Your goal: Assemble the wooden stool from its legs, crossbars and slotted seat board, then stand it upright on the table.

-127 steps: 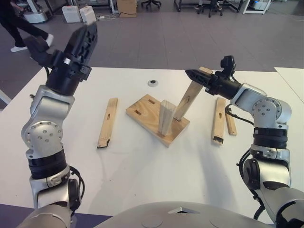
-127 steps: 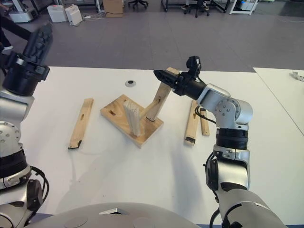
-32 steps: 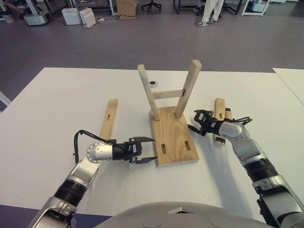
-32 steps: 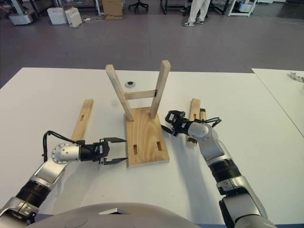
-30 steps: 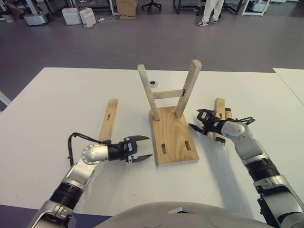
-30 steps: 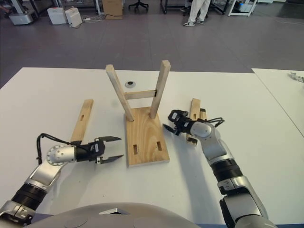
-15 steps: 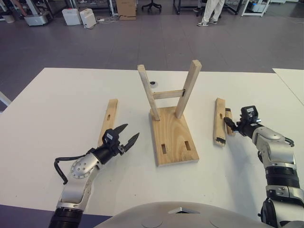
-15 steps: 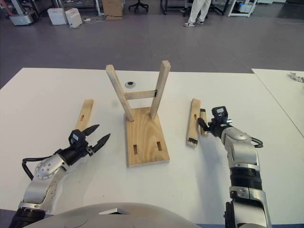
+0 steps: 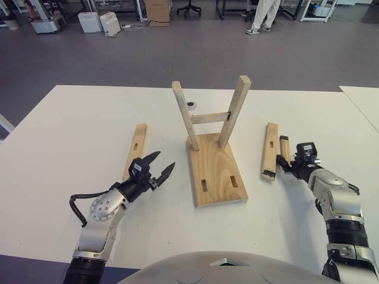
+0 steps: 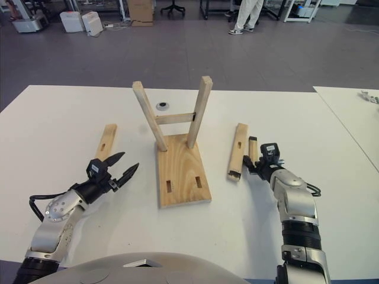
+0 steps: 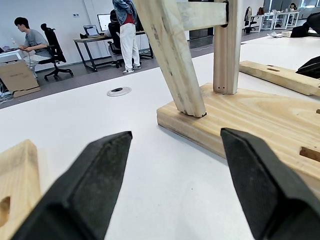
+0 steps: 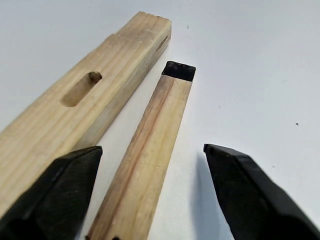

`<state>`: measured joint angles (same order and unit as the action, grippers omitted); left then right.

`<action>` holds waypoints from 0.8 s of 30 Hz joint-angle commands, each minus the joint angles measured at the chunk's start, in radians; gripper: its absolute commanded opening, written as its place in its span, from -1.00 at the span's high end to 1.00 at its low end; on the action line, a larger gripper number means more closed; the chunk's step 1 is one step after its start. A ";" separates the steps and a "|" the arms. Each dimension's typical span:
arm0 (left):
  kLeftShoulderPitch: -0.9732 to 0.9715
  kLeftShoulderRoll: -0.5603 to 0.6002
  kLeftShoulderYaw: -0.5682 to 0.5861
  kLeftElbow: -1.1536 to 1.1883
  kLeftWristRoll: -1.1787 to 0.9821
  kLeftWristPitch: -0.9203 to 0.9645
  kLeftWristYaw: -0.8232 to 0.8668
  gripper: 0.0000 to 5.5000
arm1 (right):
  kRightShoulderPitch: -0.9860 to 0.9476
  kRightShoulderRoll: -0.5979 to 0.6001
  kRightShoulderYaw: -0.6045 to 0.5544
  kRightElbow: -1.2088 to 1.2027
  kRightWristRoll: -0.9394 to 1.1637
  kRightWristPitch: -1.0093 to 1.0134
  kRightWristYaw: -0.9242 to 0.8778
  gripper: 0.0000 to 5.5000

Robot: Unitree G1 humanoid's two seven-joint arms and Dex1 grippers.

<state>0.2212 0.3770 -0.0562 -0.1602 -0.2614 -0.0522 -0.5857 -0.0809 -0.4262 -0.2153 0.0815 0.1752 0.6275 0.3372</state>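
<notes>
left gripper [image 9: 161, 164]: fingers spread wide, nothing held; sat low over the table [image 9: 71, 130], between the left loose leg [image 9: 135, 149] and the seat board [image 9: 217, 168], pointing toward the board.
right gripper [image 12: 150, 195]: fingers spread wide, nothing gripped; the loose crossbar [image 12: 155, 130] ran in between the two fingers, which stood apart from it on both sides.
loose crossbar: thin, dark-ended, lay flat on the table just beside the right loose leg [image 9: 270, 149], roughly parallel to it.
right loose leg: flat on the table, right of the seat board, slot facing up.
left loose leg: flat on the table, left of the seat board, near the left gripper but apart from it.
seat board: lay flat mid-table; two empty slots [image 9: 204, 185] at the near end.
standing legs: left one [image 9: 185, 115] and right one [image 9: 234, 110] stood up out of the board's far end, splayed outward.
fitted crossbar [image 9: 209, 117]: joined the two standing legs about halfway up.
round disc [image 9: 190, 104]: set in the table beyond the stool.
</notes>
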 commanded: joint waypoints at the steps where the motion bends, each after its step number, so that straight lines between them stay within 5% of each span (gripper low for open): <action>1: -0.009 -0.004 -0.010 -0.009 0.027 0.010 0.010 -0.19 | 0.035 0.015 0.024 0.009 -0.008 0.052 -0.017 -0.38; 5: 0.000 -0.027 0.003 -0.013 0.035 0.019 0.058 -0.19 | 0.109 0.040 0.008 0.065 -0.011 0.051 -0.053 -0.15; 12: -0.008 -0.135 0.063 -0.102 -0.129 0.402 0.248 -0.19 | 0.147 0.061 0.014 0.029 0.004 0.059 -0.068 0.30; 17: -0.006 -0.220 0.132 -0.161 -0.217 0.502 0.343 -0.19 | 0.156 0.093 0.014 -0.012 0.012 0.039 -0.089 0.52; 21: -0.031 -0.281 0.255 -0.228 -0.461 0.540 0.334 -0.19 | -0.003 0.106 -0.042 -0.076 0.040 -0.019 -0.142 0.52; 24: -0.175 -0.215 0.355 -0.301 -0.617 0.576 0.360 -0.19 | -0.241 0.100 -0.121 -0.122 0.100 -0.114 -0.184 0.52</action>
<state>0.1609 0.1096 0.2361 -0.3971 -0.7619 0.4839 -0.2527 -0.1214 -0.3145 -0.2844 0.0107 0.2331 0.5876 0.1807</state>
